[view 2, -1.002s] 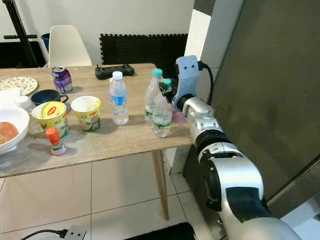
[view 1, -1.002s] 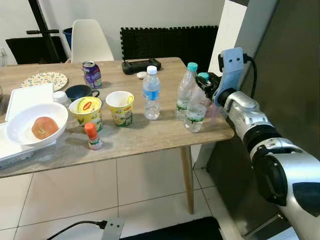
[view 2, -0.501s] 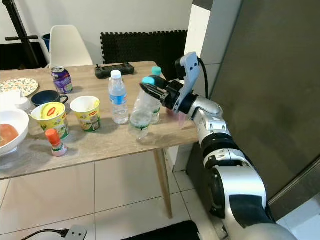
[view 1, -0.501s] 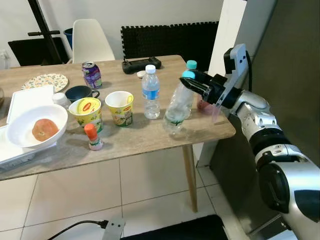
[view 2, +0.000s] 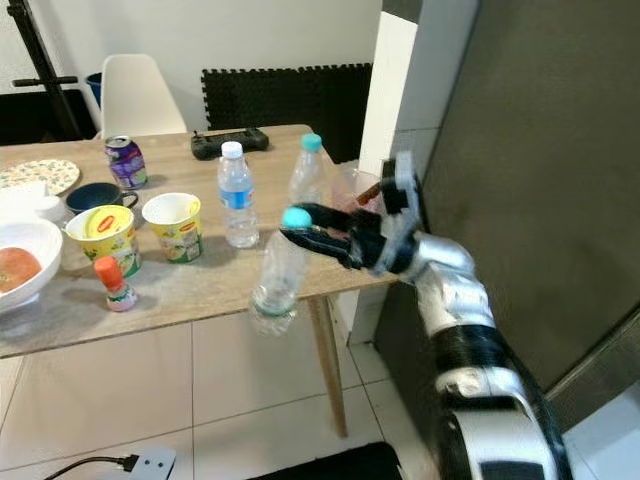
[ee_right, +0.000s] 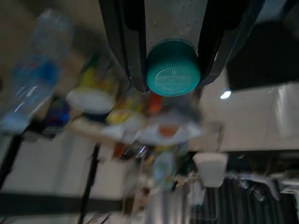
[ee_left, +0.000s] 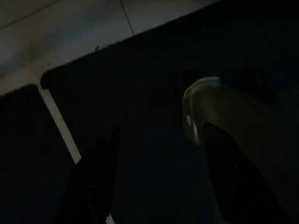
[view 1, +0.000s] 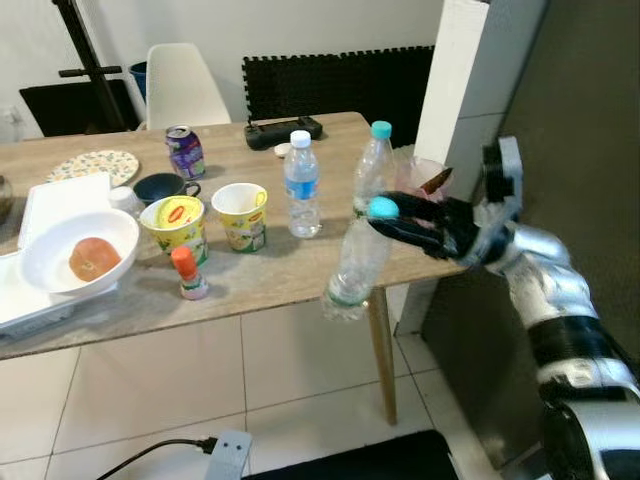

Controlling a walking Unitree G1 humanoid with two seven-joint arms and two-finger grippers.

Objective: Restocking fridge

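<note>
My right gripper [view 1: 386, 222] is shut on the neck of a clear water bottle [view 1: 352, 268] with a teal cap. The bottle hangs tilted in the air, out past the front edge of the wooden table [view 1: 280, 275] near its right corner. In the right wrist view the teal cap [ee_right: 173, 67] sits between the two black fingers [ee_right: 122, 42]. Two more water bottles stand on the table: one with a blue label [view 1: 302, 185] and one with a teal cap [view 1: 372, 172]. The left wrist view is very dark.
A dark grey fridge front [view 1: 590, 120] rises at the right, beside a white pillar [view 1: 450, 90]. On the table are two yellow cups [view 1: 242, 214], a small orange-capped bottle [view 1: 188, 273], a white bowl [view 1: 50, 262] with a fruit, a purple can [view 1: 183, 150] and a controller [view 1: 285, 128]. A power strip [view 1: 225, 455] lies on the floor.
The right gripper took the teal-capped bottle from the table's right end, lifted it, and swung it forward and down past the front edge. The other bottles stayed put.
</note>
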